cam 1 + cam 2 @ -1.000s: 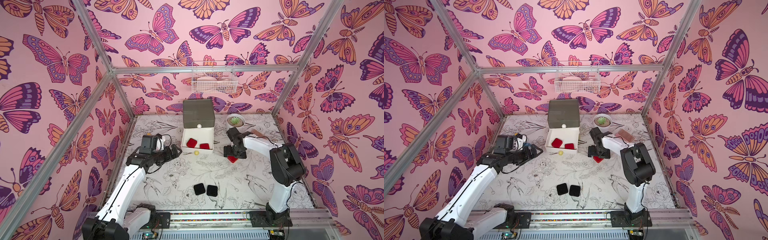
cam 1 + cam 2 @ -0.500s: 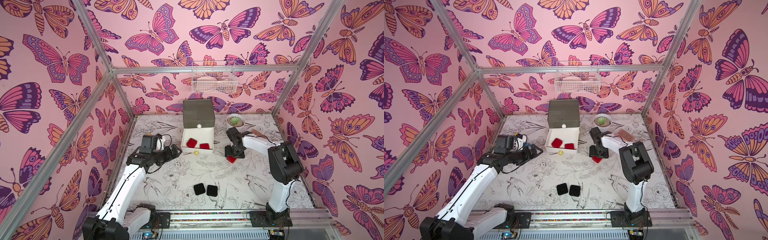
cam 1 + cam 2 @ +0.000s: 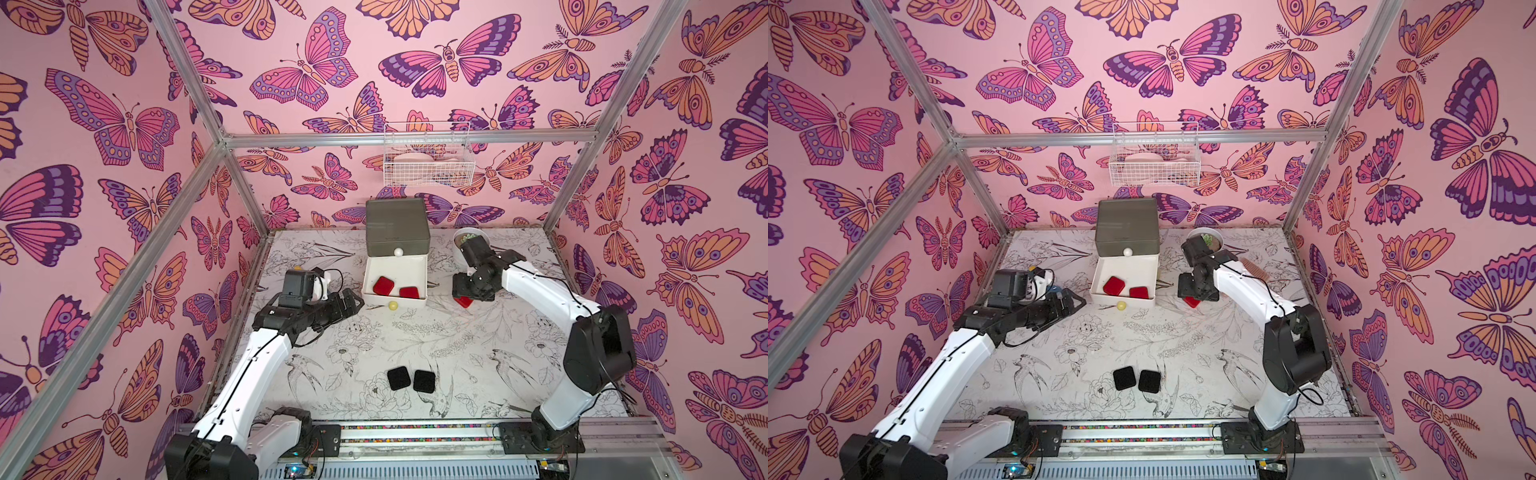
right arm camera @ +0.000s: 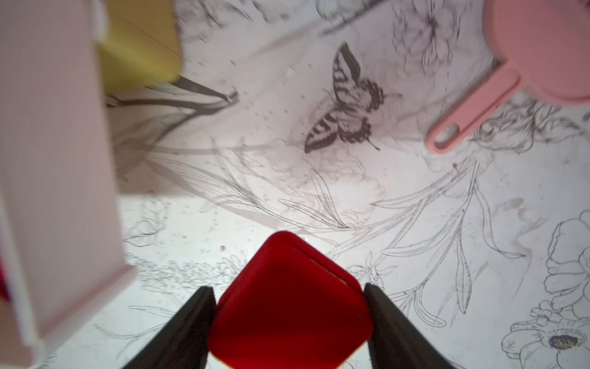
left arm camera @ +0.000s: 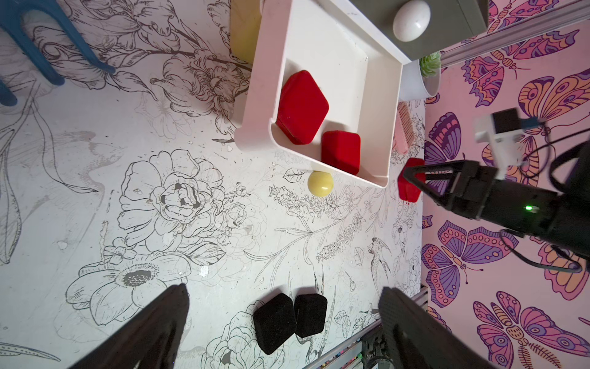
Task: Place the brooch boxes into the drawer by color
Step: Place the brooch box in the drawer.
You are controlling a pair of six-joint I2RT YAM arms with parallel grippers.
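Red brooch box (image 4: 290, 319) clamped in right pincer (image 4: 287, 287) beside white drawer (image 4: 48, 159); left pincer (image 5: 284, 289) apart.

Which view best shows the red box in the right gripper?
Right wrist view: the red box sits large between the right gripper fingers. Both top views show only a corner beneath it; left wrist view, a small half-hidden patch.

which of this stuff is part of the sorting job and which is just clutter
Job: drawer chest, open white drawer, two red brooch boxes inside it, third red brooch box in right claw, two black brooch boxes.
Lying about: potted plant, wire basket, pink brush.
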